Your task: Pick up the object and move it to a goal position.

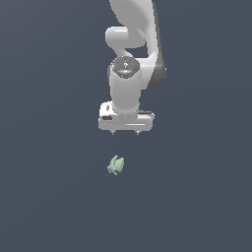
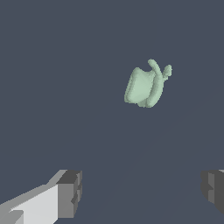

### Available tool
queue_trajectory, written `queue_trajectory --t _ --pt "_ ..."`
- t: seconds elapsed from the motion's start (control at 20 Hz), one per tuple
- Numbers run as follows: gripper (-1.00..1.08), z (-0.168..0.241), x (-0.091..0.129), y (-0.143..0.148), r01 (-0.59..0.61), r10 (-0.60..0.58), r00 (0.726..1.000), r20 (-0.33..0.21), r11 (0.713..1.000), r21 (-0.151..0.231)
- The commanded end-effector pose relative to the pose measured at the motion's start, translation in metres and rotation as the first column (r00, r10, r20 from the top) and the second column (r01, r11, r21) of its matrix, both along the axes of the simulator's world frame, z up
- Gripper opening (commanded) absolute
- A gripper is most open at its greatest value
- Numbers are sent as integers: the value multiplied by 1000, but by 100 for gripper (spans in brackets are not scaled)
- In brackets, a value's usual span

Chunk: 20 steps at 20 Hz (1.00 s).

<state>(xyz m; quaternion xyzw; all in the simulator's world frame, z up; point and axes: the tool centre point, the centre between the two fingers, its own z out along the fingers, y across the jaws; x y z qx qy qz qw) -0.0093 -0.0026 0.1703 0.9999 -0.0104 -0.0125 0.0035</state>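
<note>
With its 2 fingers spread wide and empty, the gripper [image 1: 126, 132] hangs above the plain dark floor [image 1: 49, 197], apart from the mint-green lumpy figure [image 1: 115, 165], so it should centre over that figure's blocky body before descending.

A flat dark slate-blue surface [image 1: 54, 197] fills the exterior view from edge to edge, one even colour throughout. The same plain ground [image 2: 57, 78] fills the wrist view, smooth and unmarked, with only a faint lighter band running slantwise across part of it. No edge, wall or horizon shows in either view.
</note>
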Motion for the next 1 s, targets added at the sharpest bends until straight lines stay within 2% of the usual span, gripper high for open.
queue_trajectory --t 0.0,0.45,0.95 --pt "100 0 0 0 0 0 1000 0 1000 0" --pt "100 4 -4 35 -79 79 997 -10 997 13" --pt "100 -5 10 25 -25 26 1000 -6 1000 14"
